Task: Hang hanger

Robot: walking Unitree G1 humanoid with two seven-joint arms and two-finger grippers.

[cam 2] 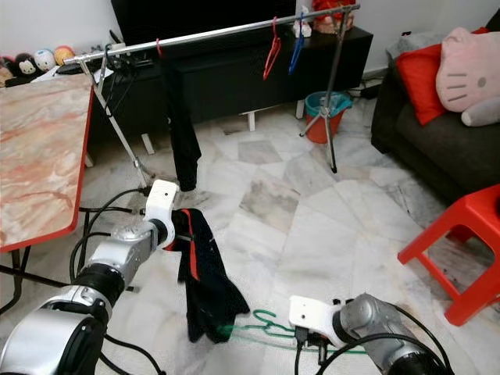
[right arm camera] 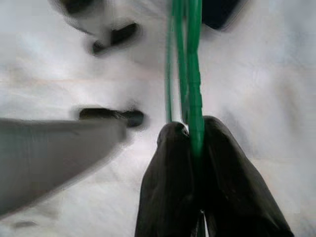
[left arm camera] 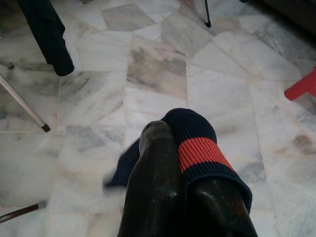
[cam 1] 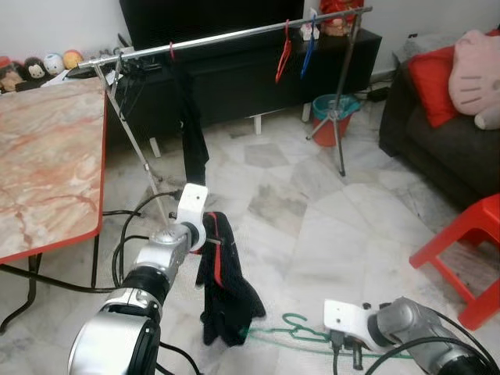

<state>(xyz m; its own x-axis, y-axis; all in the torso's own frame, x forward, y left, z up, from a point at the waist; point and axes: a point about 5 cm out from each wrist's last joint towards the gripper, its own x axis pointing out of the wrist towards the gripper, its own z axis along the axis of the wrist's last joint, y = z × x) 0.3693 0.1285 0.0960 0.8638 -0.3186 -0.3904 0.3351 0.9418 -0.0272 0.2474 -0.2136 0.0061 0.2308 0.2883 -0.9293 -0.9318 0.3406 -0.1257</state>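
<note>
My left gripper (cam 1: 212,242) is shut on a dark navy garment (cam 1: 226,289) with a red stripe, which hangs down to the marble floor. In the left wrist view its fingers (left arm camera: 153,187) pinch the garment's red-banded edge (left arm camera: 197,143). My right gripper (cam 1: 348,355) is low near the floor and shut on a green hanger (cam 1: 293,324), which reaches toward the garment's lower end. The right wrist view has the green hanger (right arm camera: 190,74) clamped between the fingertips (right arm camera: 168,182). Behind stands a metal clothes rail (cam 1: 234,35) carrying a red hanger (cam 1: 283,55), a blue hanger (cam 1: 310,47) and a black garment (cam 1: 191,117).
A marble-topped table with a red edge (cam 1: 47,156) is at the left, with cables on the floor beneath it. A red stool (cam 1: 469,242) and a dark sofa (cam 1: 437,148) stand at the right. A teal and red bucket (cam 1: 334,117) sits by the rail's right legs.
</note>
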